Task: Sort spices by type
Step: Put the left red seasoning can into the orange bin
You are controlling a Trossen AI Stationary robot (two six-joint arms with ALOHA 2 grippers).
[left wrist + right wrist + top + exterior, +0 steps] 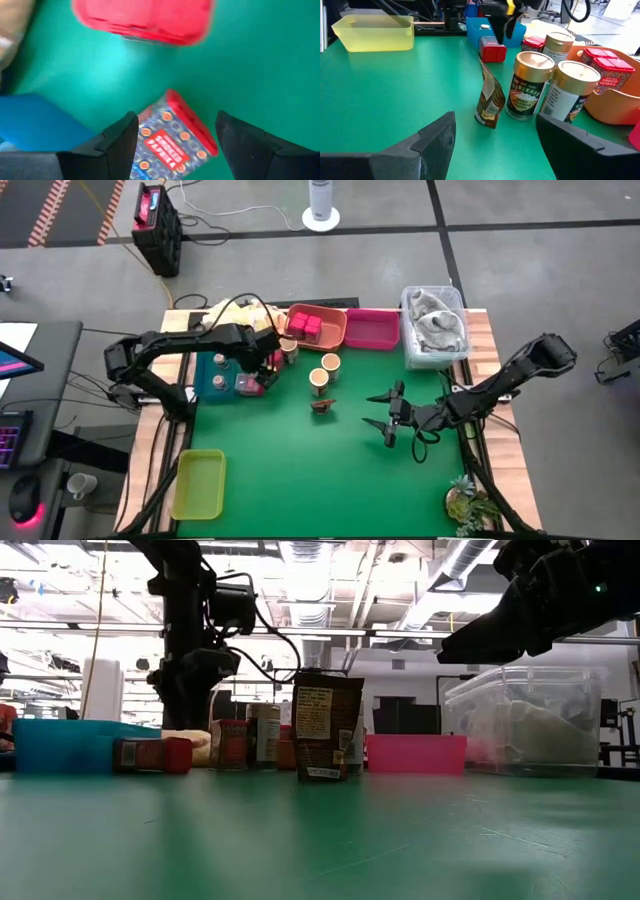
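A green counter sits on a wooden frame in a workshop with a grey floor; the low view shows ceiling pipes and bright lights behind it. Along the far edge stand an orange tray, a magenta tray and a clear open bin holding grey cloth. A teal tray lies at the left side and a yellow-green tray at the near left corner.

The left gripper hangs just beside the teal tray, its fingers spread apart on either side of a red-lidded spice tin lying on its side on the counter, not visibly touching it. A second red box lies just beyond it.

The right gripper hovers over the middle of the counter, right of the spices, fingers wide apart and holding nothing.

Ahead of it stand 2 gold-lidded round jars side by side near the orange tray, with a small brown pouch upright just beside them. 2 pink-red cube boxes rest inside the orange tray.
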